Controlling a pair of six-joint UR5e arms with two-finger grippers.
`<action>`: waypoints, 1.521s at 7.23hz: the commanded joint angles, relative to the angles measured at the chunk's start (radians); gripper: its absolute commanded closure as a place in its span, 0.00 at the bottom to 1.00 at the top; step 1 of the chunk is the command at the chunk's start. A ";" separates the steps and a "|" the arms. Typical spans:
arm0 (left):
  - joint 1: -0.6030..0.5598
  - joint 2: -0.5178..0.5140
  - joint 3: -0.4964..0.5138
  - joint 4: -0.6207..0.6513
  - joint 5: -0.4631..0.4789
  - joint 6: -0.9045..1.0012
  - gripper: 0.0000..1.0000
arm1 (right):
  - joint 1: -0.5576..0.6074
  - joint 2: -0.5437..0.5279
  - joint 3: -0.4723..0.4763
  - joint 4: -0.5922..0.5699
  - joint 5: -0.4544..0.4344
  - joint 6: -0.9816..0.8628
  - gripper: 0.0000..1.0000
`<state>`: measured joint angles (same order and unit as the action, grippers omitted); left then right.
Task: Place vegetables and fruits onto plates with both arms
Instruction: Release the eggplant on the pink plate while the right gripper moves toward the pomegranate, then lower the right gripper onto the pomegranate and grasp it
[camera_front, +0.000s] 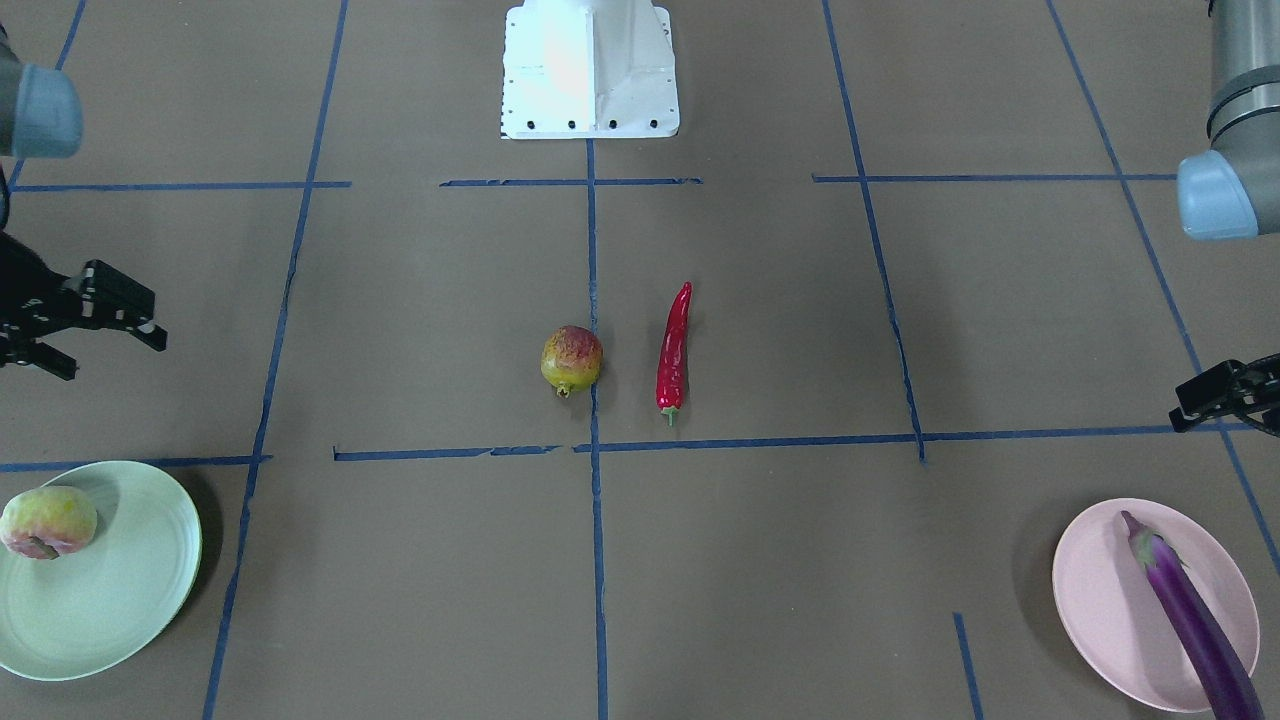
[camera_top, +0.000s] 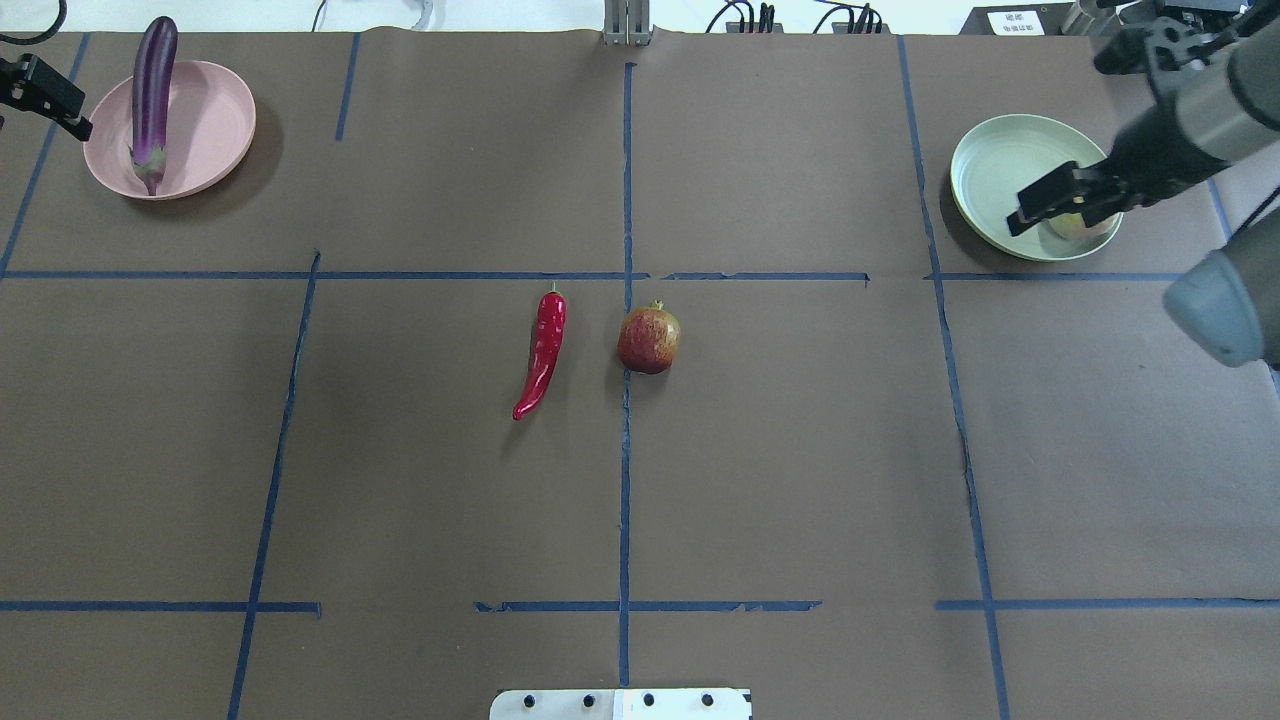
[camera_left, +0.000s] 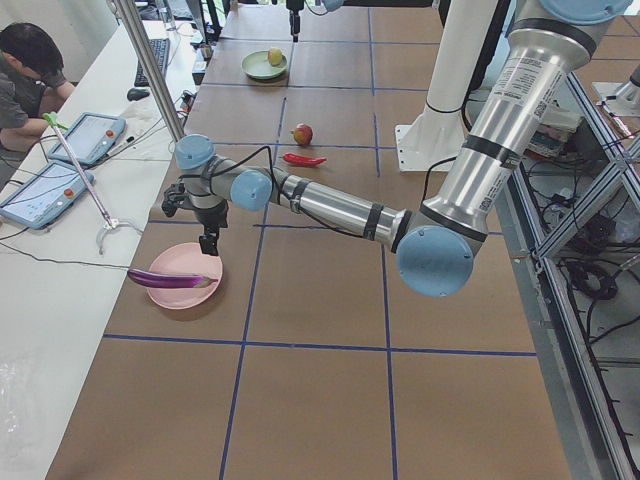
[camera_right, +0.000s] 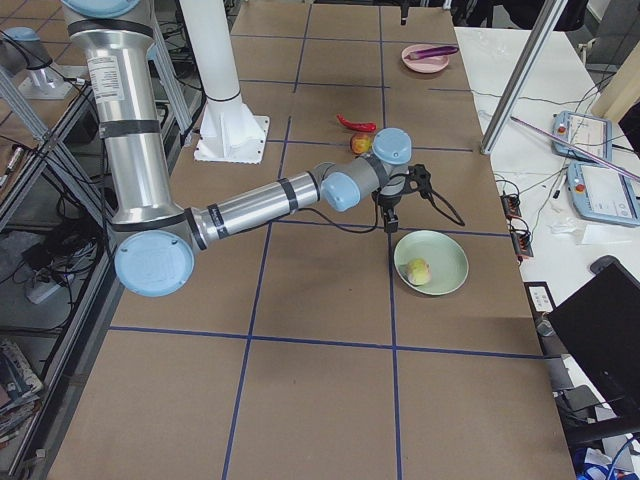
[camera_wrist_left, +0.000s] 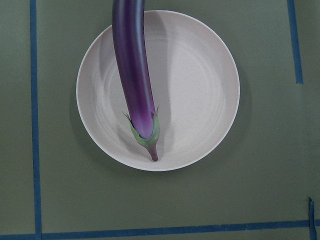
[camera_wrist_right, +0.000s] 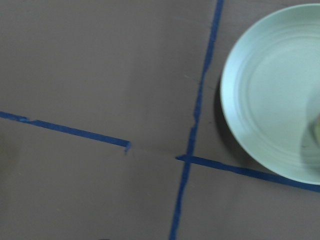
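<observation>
The purple eggplant (camera_front: 1190, 615) lies across the pink plate (camera_front: 1100, 600), its tip over the rim; the left wrist view shows it too (camera_wrist_left: 132, 65). My left gripper (camera_front: 1215, 415) hangs just beside that plate, looks open and is empty. The peach (camera_front: 48, 520) sits on the mint green plate (camera_front: 120, 590). My right gripper (camera_front: 118, 358) is open and empty, raised near that plate. In the overhead view it (camera_top: 1050, 215) covers most of the peach. The red chili (camera_front: 674, 350) and the pomegranate (camera_front: 572, 360) lie side by side on the table's middle, apart from both grippers.
The white base block (camera_front: 590, 70) stands at the robot's edge of the table. Blue tape lines (camera_front: 595, 560) mark a grid on the brown table cover. A seated operator (camera_left: 30, 70) and tablets (camera_left: 45, 190) are on a side bench beyond the pink plate.
</observation>
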<state>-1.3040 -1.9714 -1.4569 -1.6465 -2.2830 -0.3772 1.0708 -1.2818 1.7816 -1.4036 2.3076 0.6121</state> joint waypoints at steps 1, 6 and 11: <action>0.014 0.003 -0.005 0.001 -0.003 -0.005 0.00 | -0.185 0.225 -0.007 -0.194 -0.168 0.188 0.00; 0.038 0.003 -0.005 -0.001 -0.001 -0.005 0.00 | -0.485 0.628 -0.317 -0.249 -0.508 0.523 0.00; 0.040 0.003 -0.007 -0.001 0.000 -0.005 0.00 | -0.557 0.684 -0.480 -0.242 -0.608 0.551 0.00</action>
<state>-1.2640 -1.9681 -1.4629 -1.6475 -2.2834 -0.3830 0.5310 -0.5995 1.3372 -1.6461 1.7260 1.1630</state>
